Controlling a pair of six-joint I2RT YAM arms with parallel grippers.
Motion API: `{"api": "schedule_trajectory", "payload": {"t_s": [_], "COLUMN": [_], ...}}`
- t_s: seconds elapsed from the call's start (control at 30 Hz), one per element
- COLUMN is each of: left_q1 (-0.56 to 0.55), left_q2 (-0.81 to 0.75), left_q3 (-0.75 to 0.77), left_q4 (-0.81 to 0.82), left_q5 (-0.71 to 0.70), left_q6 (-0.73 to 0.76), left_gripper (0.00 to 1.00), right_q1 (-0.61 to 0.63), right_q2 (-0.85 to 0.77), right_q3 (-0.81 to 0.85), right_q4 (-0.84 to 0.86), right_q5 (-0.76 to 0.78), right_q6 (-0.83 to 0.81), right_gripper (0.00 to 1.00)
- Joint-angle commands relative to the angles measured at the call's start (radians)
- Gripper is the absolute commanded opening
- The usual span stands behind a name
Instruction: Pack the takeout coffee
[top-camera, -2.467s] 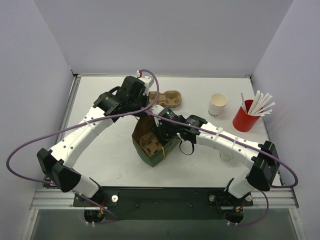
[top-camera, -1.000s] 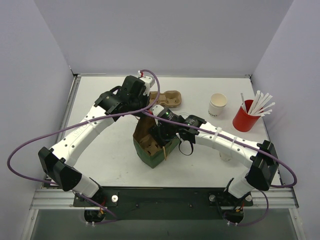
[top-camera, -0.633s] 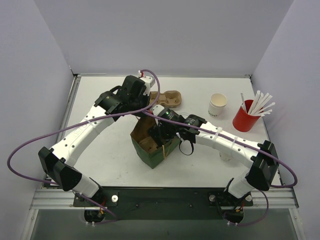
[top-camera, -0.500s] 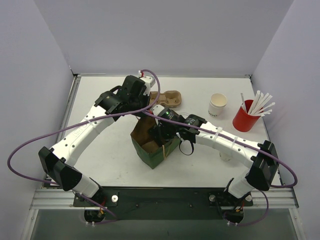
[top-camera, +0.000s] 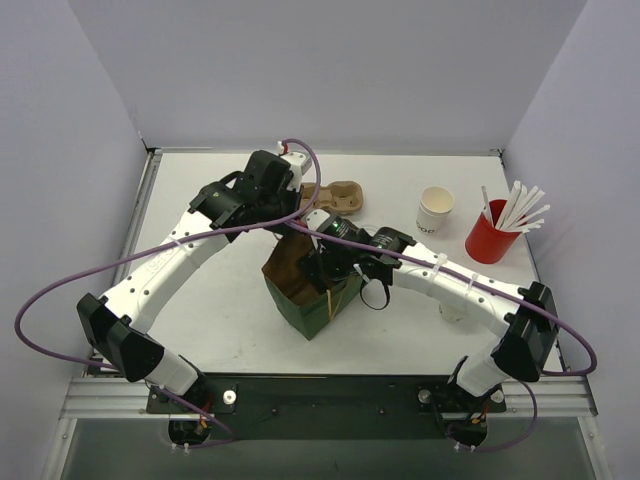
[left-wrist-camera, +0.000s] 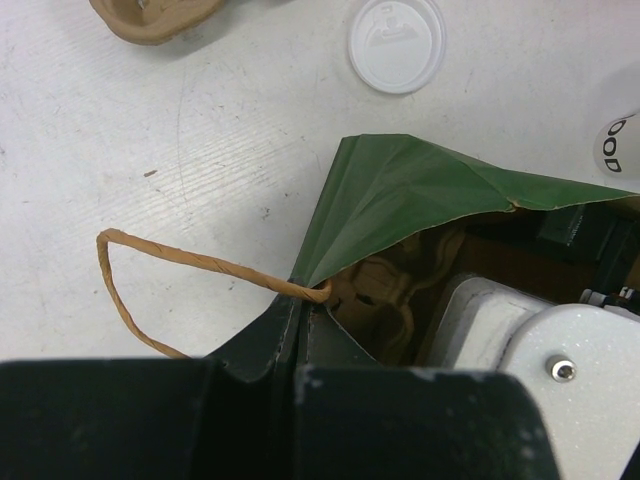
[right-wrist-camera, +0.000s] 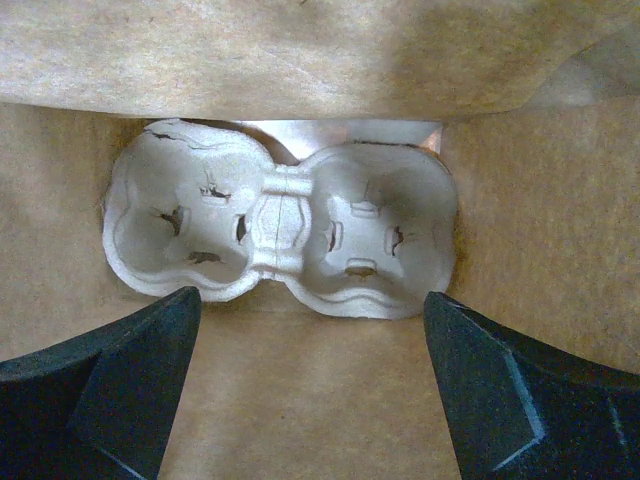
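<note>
One takeout coffee cup (top-camera: 435, 209), white with a tan inside, stands upright at the back right; its side shows at the edge of the left wrist view (left-wrist-camera: 622, 145). A green paper bag (top-camera: 305, 305) stands mid-table. My left gripper (left-wrist-camera: 300, 300) is shut on the bag's (left-wrist-camera: 400, 190) rim, beside the twisted paper handle (left-wrist-camera: 150, 262). My right gripper (right-wrist-camera: 310, 297) reaches down inside the bag, open, its fingers (right-wrist-camera: 110, 370) wide apart. Just beyond them a moulded-pulp cup carrier (right-wrist-camera: 280, 235) lies flat on the bag's floor, untouched.
A second brown carrier (top-camera: 342, 195) lies behind the bag. A white lid (left-wrist-camera: 397, 45) rests on the table near it. The red cup of white straws (top-camera: 490, 236) stands at the far right. Something pale and round (top-camera: 452, 312) is partly hidden under my right forearm.
My right gripper's jaws have spread wider inside the bag, and the carrier that showed near the bag's mouth now lies at the bottom. The left arm has held still.
</note>
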Motion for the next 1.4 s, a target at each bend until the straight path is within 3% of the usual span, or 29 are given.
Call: {"api": "schedule_trajectory", "payload": {"t_s": [0.0,0.3,0.9,1.2,1.37], "left_q1": [-0.072,-0.073,-0.073,-0.070,-0.053], "left_q2": [-0.002,-0.002,-0.014,-0.024,-0.051], "left_q3": [0.056,0.055,0.031,0.024,-0.027], "left_q4": [0.071,0.055,0.051,-0.002,-0.009], "left_q5": [0.129,0.112,0.060,-0.013,-0.042], "left_q6": [-0.055,-0.066,-0.126,-0.152,-0.167], "left_gripper": [0.00,0.00,0.00,0.00,0.00], "right_q1": [0.024,0.005,-0.099,-0.108,-0.162], "right_q2": [-0.002,-0.035,-0.156,-0.203,-0.242], "right_q3": [0.048,0.080,0.041,-0.057,-0.088], "right_q4": [0.017,0.009,0.167,0.440,0.621], "right_q5": [0.007,-0.037,-0.305,-0.401,-0.529], "right_q6": [-0.022,0.009,0.082,0.101,0.171], "right_gripper": [0.88,0.88,0.88,0.91,0.92]}}
